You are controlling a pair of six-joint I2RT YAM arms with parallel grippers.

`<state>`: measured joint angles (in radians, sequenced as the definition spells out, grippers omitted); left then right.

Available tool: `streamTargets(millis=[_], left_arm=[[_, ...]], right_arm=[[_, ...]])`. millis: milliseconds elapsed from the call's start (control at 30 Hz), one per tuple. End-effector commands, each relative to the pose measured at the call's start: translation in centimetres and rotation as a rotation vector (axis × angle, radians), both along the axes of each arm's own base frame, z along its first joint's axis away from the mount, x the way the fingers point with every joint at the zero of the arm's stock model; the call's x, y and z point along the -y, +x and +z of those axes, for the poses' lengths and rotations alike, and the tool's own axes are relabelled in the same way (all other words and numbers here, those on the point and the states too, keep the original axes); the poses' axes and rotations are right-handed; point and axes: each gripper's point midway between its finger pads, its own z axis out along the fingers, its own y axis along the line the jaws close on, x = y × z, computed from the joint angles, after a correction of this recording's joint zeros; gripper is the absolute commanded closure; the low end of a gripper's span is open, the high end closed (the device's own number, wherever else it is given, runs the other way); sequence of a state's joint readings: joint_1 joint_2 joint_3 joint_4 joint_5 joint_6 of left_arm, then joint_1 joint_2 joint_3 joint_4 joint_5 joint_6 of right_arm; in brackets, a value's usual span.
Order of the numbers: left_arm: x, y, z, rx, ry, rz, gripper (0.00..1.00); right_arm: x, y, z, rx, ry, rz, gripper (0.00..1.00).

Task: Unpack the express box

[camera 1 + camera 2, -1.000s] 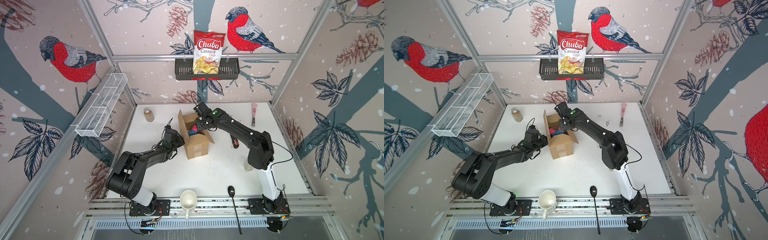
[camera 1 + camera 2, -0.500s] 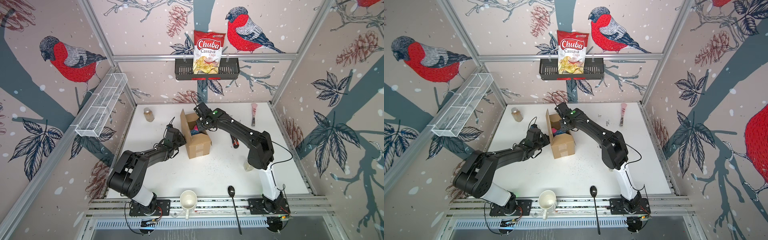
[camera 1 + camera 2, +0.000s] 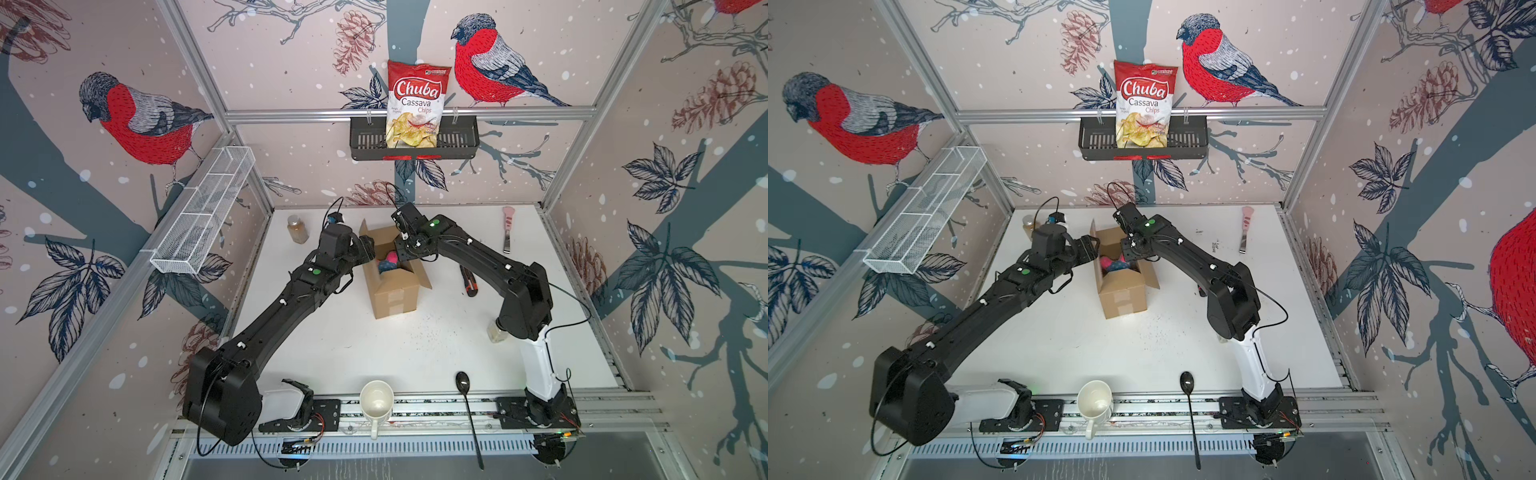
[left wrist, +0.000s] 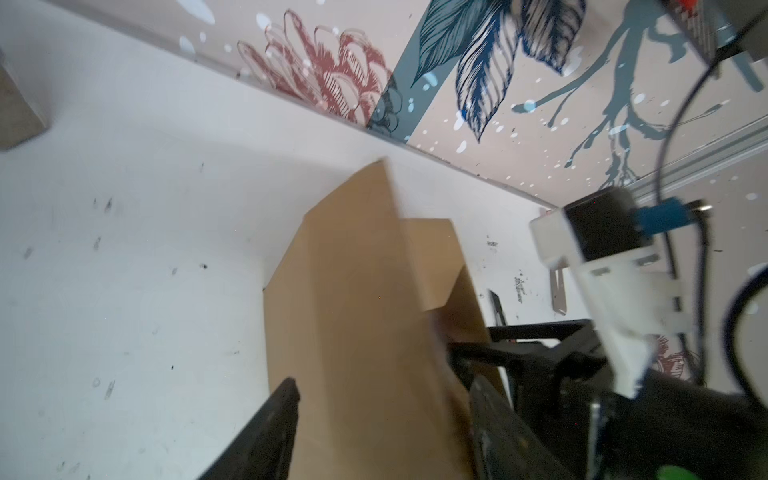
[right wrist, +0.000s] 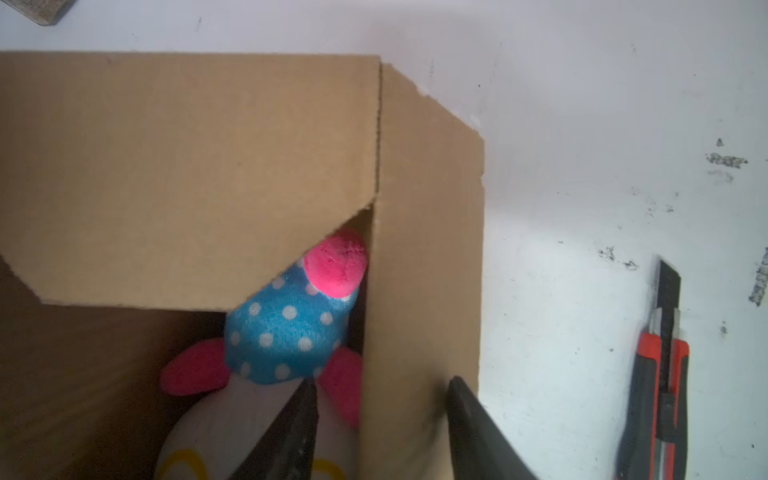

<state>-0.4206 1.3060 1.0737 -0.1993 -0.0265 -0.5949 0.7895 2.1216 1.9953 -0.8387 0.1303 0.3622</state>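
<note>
The express box (image 3: 395, 286) (image 3: 1123, 291) is a brown carton standing mid-table with its flaps up. Inside lies a plush toy (image 5: 291, 328) (image 3: 388, 262), blue with white dots and pink parts. My left gripper (image 3: 368, 249) (image 4: 384, 395) is at the box's left flap. It is open, and the flap (image 4: 353, 270) runs between the spread fingers. My right gripper (image 3: 404, 249) (image 5: 382, 392) is open at the box's right side. One finger is inside over the toy and the other outside the right flap (image 5: 424, 249).
A red and black box cutter (image 3: 469, 282) (image 5: 660, 374) lies right of the box. A spice jar (image 3: 298, 229) and a pink-handled tool (image 3: 508, 226) sit at the back. A mug (image 3: 376, 401) and a spoon (image 3: 465, 390) are at the front edge. The black wall basket (image 3: 457, 141) holds a chips bag.
Both grippers have gone from nearly shut to open. The box is still slightly skewed on the table. The left gripper rose to the flap's top.
</note>
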Motion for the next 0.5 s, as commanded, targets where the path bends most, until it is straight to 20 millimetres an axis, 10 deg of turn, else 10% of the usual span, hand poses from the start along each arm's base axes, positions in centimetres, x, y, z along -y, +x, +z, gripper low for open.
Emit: streamTargets(millis=[0, 467], left_arm=[[-0.06, -1.18, -0.67, -0.072, 0.103, -0.042, 0.34], [0.92, -0.34, -1.49, -0.209, 0.277, -0.1, 0.36]], right_arm=[[-0.46, 0.13, 0.62, 0.009, 0.042, 0.013, 0.54], [-0.69, 0.44, 0.04, -0.009, 0.069, 0.022, 0.49]])
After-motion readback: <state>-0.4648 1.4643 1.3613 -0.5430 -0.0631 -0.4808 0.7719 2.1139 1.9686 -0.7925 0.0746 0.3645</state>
